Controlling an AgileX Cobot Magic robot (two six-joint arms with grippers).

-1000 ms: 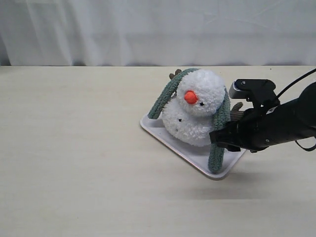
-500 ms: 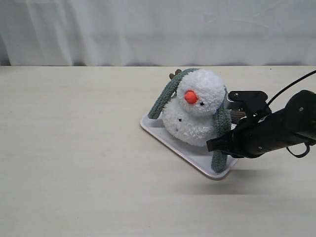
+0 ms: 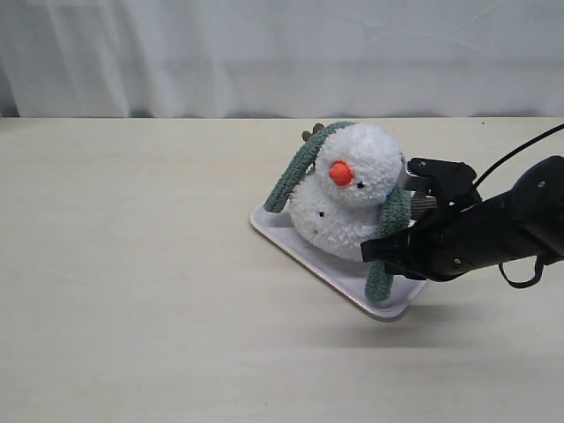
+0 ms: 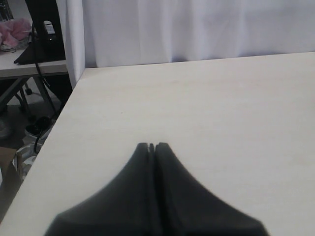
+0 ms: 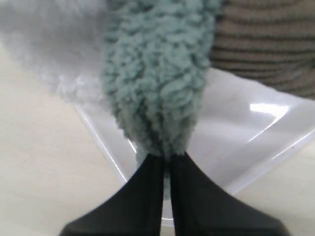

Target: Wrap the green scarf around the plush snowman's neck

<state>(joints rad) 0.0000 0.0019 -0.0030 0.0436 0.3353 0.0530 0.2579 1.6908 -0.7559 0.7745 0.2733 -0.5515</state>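
right gripper shifted inward, pinching green scarf, tip hidden

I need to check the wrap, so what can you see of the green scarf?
The green scarf is a fuzzy, dull grey-green strip draped over the snowman, behind its head, not yet crossed in front. One end hangs onto the white tray. The other end is pinched in the right gripper, above the tray.

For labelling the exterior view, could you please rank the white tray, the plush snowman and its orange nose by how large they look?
1. White tray, widest footprint, partly hidden.
2. Plush snowman, close to the tray in apparent size, so that order is unsure.
3. Orange nose, clearly smallest.
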